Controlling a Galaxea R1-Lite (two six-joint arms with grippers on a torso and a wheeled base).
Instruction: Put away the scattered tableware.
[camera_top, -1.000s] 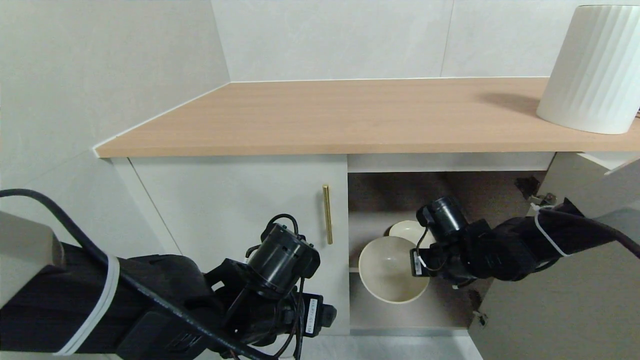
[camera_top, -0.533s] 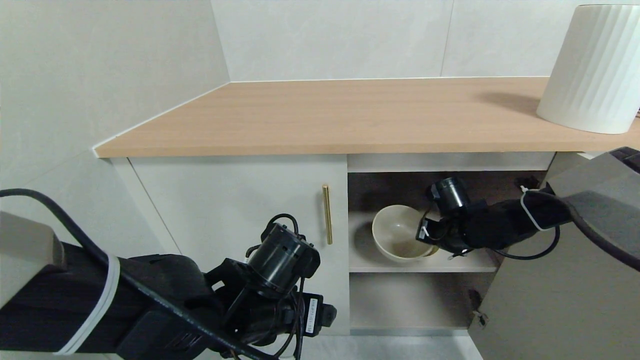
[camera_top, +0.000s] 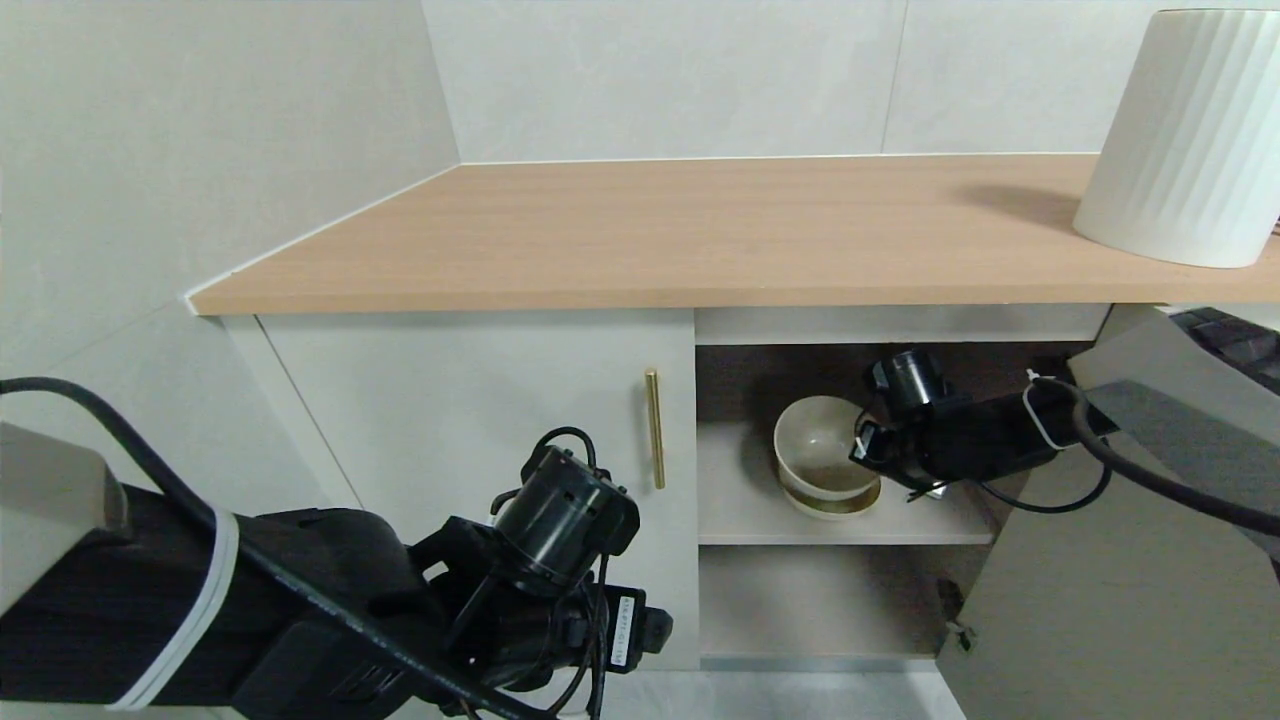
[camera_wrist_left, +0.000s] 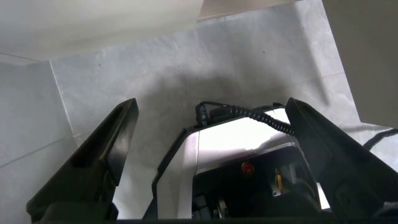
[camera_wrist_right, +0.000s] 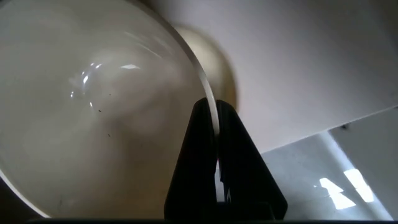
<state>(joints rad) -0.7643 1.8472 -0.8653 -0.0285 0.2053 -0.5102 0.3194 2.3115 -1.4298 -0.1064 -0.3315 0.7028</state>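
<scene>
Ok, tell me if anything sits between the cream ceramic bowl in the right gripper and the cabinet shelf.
Yes: another cream dish lies on the white shelf, directly under the cream ceramic bowl; nothing else visible.

legible text: none | white sticker (camera_top: 627, 630) on left end effector (camera_wrist_left: 210, 109); print too small
</scene>
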